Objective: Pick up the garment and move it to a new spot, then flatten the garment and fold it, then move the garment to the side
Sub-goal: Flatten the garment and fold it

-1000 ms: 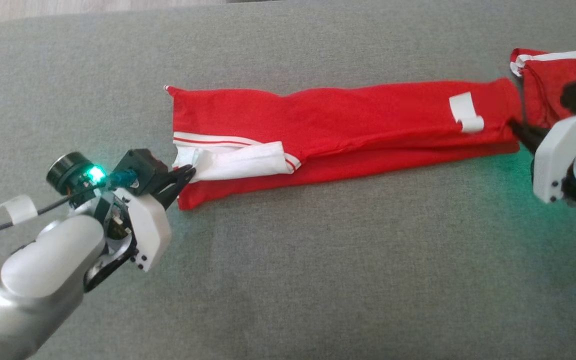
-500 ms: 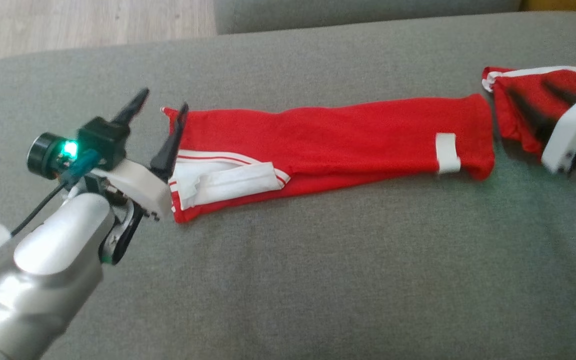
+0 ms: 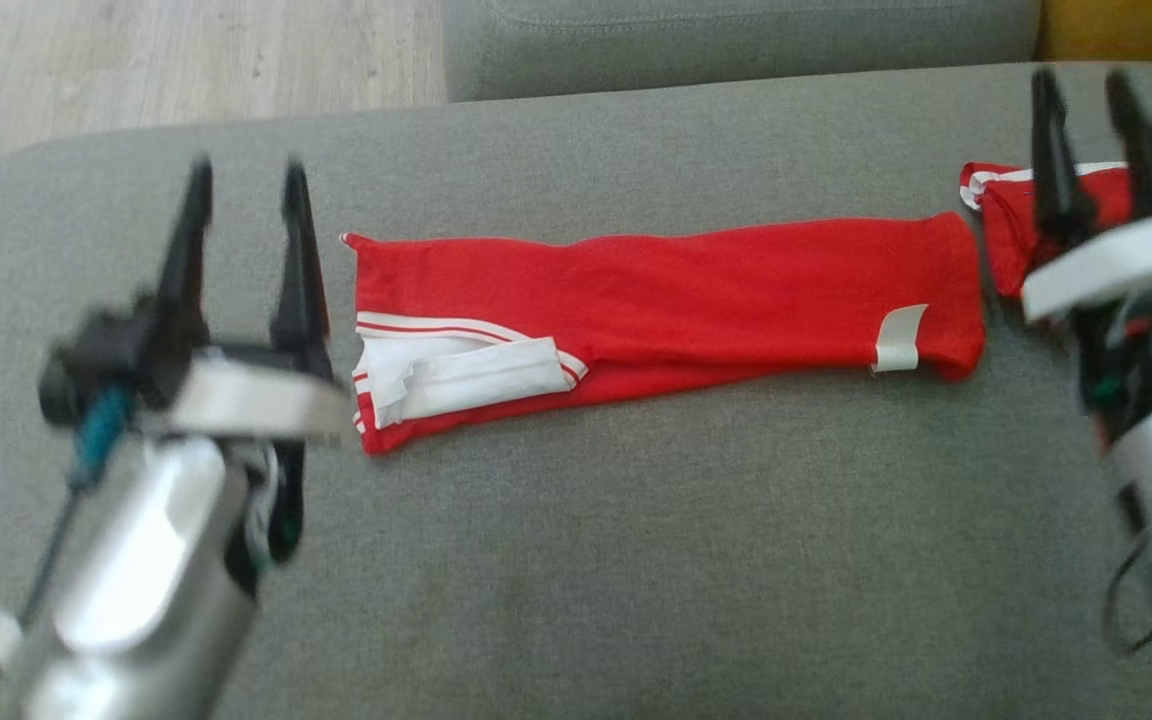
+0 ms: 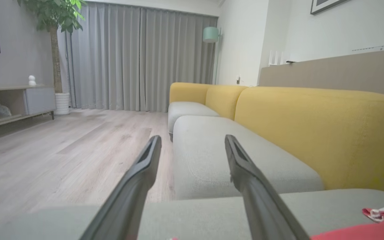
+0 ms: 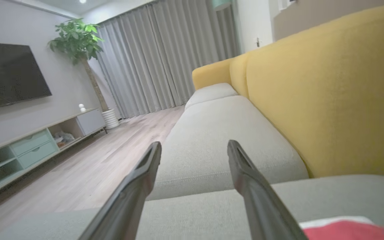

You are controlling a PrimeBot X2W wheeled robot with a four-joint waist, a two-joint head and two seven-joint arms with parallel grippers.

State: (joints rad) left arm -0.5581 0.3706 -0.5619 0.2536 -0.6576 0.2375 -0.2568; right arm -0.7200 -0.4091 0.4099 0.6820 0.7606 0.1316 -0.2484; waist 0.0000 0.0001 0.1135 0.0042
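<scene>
Nearest the robot, the left gripper (image 3: 246,185) stands at the near left and the right gripper (image 3: 1078,85) at the right edge of the scene. Each has its two dark fingers spread wide with nothing between them. Both are raised above the grey seat cushion (image 3: 636,570) and point away from the robot, so the wrist views look along the sofa rather than down at cloth. That stance suits arms holding clear of the fabric so they don't drag it.

Between them lies the garment (image 3: 656,285), red and folded into a long narrow band that runs left to right across the middle of the cushion. Its white-trimmed part (image 3: 466,370) is tucked on top at the left end, just beside the left gripper's fingers. A white tag (image 3: 899,338) sits near the right end. With one gripper at each end, the arms look well placed to take both ends together, whether for a crosswise fold or for carrying the band aside. The lengthwise fold appears done and the move to the side is not yet made.

Just beyond the right end, partly behind the right gripper, lies a second red piece (image 3: 1006,215) with white edging. I cannot tell whether it joins the band.

Farther off are another grey cushion (image 3: 736,40), the wooden floor (image 3: 186,60) at far left and the yellow backrest (image 3: 1126,30) at far right.
</scene>
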